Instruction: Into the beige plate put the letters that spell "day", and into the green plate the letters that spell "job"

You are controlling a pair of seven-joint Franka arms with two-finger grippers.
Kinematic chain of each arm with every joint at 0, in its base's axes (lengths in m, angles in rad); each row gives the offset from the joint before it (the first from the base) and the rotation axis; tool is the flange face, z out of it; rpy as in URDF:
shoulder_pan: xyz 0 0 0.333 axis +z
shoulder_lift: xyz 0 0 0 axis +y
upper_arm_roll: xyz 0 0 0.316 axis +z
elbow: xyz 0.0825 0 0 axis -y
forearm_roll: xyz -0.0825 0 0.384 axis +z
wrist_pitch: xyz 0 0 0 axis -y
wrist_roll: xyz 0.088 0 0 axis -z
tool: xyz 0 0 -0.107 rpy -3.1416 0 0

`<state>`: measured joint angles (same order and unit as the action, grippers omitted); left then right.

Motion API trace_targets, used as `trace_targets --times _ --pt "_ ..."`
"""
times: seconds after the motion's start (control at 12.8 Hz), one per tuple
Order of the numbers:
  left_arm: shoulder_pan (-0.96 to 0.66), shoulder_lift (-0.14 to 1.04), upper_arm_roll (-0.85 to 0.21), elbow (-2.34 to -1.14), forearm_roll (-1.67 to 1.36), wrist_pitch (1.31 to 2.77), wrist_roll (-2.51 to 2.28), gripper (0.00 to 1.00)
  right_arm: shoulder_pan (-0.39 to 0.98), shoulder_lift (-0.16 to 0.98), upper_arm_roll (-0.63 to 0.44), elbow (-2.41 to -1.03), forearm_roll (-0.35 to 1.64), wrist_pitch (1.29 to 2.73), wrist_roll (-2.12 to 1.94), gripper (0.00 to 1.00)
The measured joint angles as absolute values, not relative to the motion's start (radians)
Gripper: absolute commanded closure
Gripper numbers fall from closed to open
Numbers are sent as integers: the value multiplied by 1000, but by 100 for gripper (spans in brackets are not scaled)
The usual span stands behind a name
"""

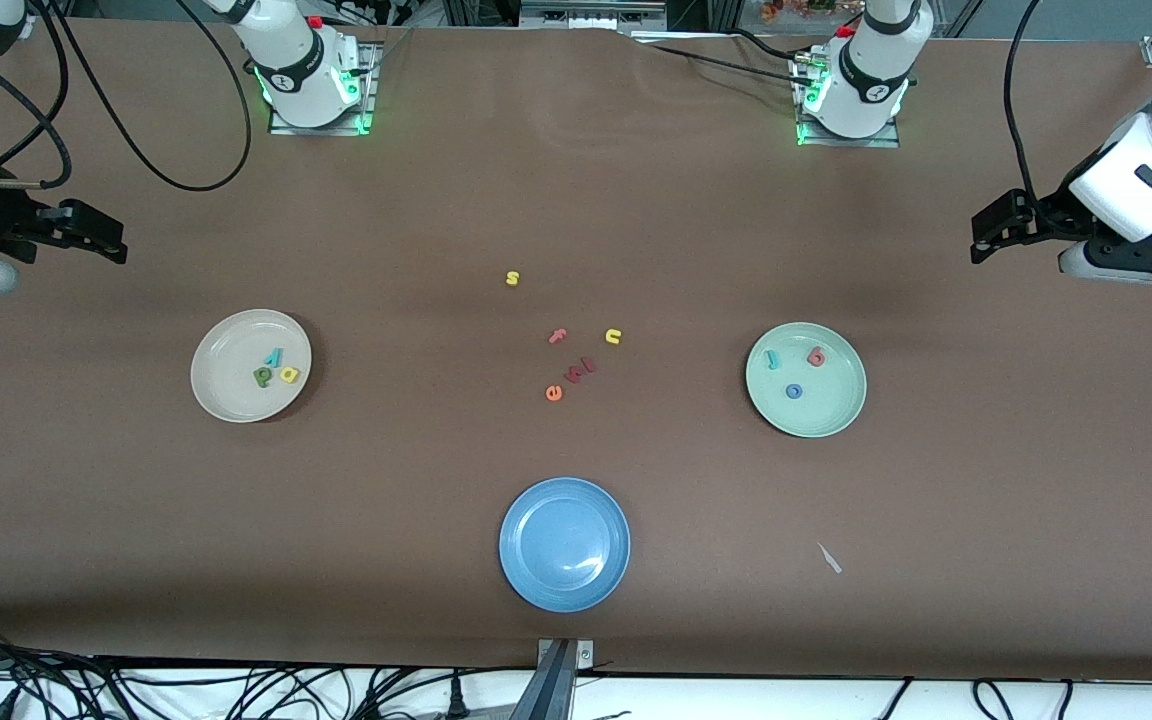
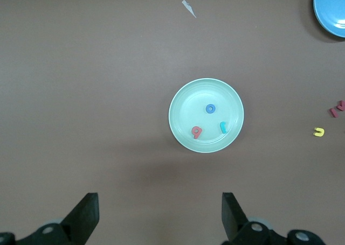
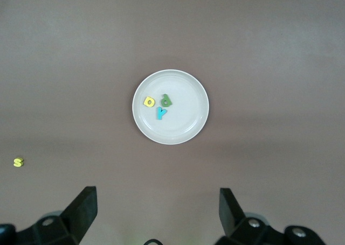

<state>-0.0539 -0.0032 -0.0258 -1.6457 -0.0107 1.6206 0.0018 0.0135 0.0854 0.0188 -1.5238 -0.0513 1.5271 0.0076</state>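
Note:
The beige plate (image 1: 226, 385) lies toward the right arm's end of the table. In it are the yellow d (image 1: 289, 375), green a (image 1: 263, 376) and teal y (image 1: 275, 356). The green plate (image 1: 831, 400) lies toward the left arm's end and holds the teal j (image 1: 773, 359), blue o (image 1: 794, 391) and salmon-red b (image 1: 816, 356). My right gripper (image 1: 116, 240) hangs open over bare table beside the beige plate (image 3: 186, 121). My left gripper (image 1: 981, 238) hangs open over bare table beside the green plate (image 2: 186, 110). Neither holds anything.
A blue plate (image 1: 564, 543) lies at the middle, nearest the front camera. Loose letters lie mid-table: yellow s (image 1: 512, 278), salmon f (image 1: 557, 336), yellow u (image 1: 613, 336), orange e (image 1: 553, 393) and dark red pieces (image 1: 581, 370). A white scrap (image 1: 829, 558) lies near the green plate.

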Motion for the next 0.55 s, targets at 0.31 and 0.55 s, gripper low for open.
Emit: trace_targets --times 0.31,0.55 --pt "-55 -3 -26 -1646 -11 1621 2 0 13 85 18 -1524 -51 1526 13 0" --pt "-55 -3 -26 -1646 -11 1621 2 0 13 85 17 -1524 -51 1526 14 0"
